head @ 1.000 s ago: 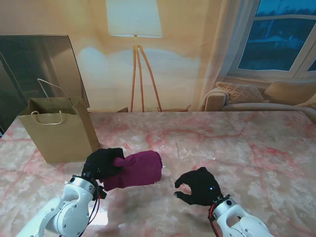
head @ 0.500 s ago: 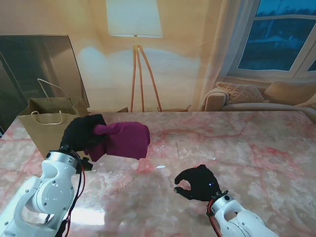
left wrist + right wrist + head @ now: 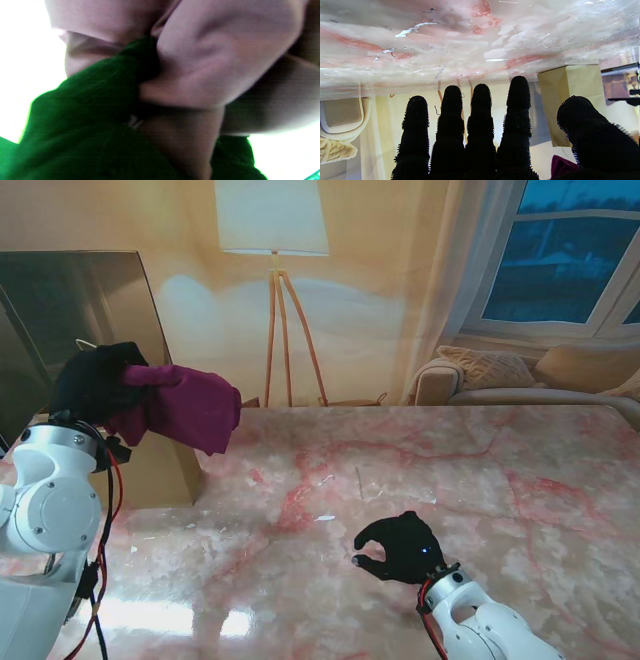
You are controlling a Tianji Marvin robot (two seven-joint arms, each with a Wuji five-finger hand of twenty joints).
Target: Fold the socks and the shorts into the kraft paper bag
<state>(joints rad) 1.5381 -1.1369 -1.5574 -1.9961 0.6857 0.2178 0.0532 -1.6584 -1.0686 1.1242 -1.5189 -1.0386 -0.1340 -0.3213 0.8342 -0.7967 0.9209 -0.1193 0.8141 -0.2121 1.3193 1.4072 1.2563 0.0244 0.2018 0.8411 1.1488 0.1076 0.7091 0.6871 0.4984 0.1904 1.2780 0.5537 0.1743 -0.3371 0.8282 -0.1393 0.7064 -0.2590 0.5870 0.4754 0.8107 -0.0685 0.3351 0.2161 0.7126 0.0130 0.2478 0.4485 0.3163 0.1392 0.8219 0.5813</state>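
The left hand (image 3: 95, 380) is raised at the far left, closed on the folded maroon shorts (image 3: 185, 408), which hang off the table over the kraft paper bag (image 3: 160, 465). Only part of the bag shows behind the white left arm (image 3: 50, 510). The right hand (image 3: 400, 548) rests low over the pink marble table (image 3: 450, 470), near me and right of centre, holding nothing, fingers curled loosely apart. Behind the table stand a floor lamp (image 3: 272, 240) and a sofa (image 3: 520, 380).

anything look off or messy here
Mostly no. The left hand holds the maroon shorts bunched over the kraft paper bag, one corner drooping loose. No socks are visible.
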